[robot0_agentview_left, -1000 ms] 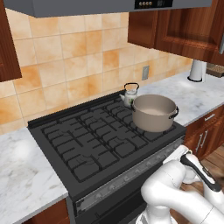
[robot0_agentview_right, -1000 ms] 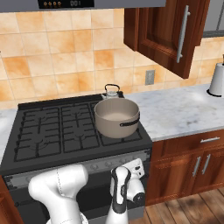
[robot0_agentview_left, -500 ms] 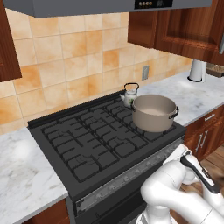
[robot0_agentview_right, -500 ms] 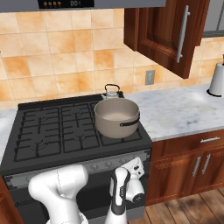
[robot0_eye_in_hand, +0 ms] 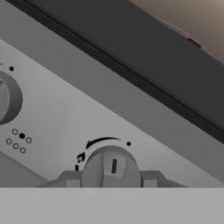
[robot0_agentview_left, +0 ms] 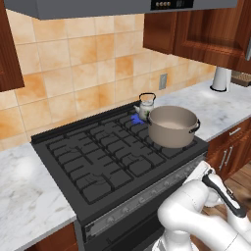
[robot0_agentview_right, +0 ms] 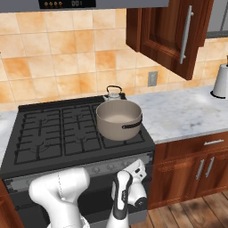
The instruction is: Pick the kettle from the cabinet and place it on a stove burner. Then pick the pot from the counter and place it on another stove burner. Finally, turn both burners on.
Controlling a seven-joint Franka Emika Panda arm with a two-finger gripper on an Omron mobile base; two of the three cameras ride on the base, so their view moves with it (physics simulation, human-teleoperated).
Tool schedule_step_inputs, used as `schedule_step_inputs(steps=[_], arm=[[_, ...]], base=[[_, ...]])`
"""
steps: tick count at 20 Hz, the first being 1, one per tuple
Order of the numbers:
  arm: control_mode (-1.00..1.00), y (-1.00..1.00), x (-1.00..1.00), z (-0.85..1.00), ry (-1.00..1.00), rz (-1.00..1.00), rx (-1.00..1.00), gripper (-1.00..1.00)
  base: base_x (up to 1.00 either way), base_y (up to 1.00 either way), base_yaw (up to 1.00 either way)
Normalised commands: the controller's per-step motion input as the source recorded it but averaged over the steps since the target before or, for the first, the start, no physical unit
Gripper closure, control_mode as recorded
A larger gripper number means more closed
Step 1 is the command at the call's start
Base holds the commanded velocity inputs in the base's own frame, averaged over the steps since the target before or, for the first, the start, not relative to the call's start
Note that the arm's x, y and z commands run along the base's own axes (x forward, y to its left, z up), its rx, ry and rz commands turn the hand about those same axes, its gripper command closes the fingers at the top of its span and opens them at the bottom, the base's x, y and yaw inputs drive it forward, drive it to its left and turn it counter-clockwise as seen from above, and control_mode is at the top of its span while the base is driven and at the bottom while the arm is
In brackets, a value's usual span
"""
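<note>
The gripper [robot0_eye_in_hand: 111, 178] is right down at the range's front panel, its fingers [robot0_eye_in_hand: 68, 179] set either side of a round silver knob [robot0_eye_in_hand: 111, 168]. It looks like they're pinching it, though the tips sit so low in the hand view that contact is hard to confirm.

Out from there: brushed grey panel, a second knob [robot0_eye_in_hand: 6, 97] further along, small printed dots beside it.

Up top, the pot [robot0_agentview_right: 119, 118] sits on the front right burner [robot0_agentview_right: 133, 138], wide, taupe metal, pale inside, dark loop handles. The kettle [robot0_agentview_right: 113, 93] is just behind it at the back right corner of the range [robot0_agentview_left: 63, 174], and a flicker of blue flame [robot0_agentview_left: 137, 119] shows beside it. The cabinet [robot0_agentview_right: 171, 33] door hangs open.

So both placements look done and one burner seems lit; my read is this knob is the last job.
</note>
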Motion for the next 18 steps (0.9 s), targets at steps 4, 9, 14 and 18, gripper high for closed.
schedule_step_inputs(steps=[4,9,14,18], arm=[[-1.00,0.00,0.00,0.00,-0.09,0.10,-0.25,1.00],[-1.00,0.00,-0.01,0.00,-0.04,0.07,-0.17,1.00],[-1.00,0.00,0.00,0.00,0.01,0.00,0.00,-1.00],[-1.00,-0.01,-0.06,0.00,-0.04,0.01,0.01,-1.00]], base=[[0.00,0.00,0.00],[0.00,0.00,0.00],[0.00,0.00,0.00],[0.00,0.00,0.00]])
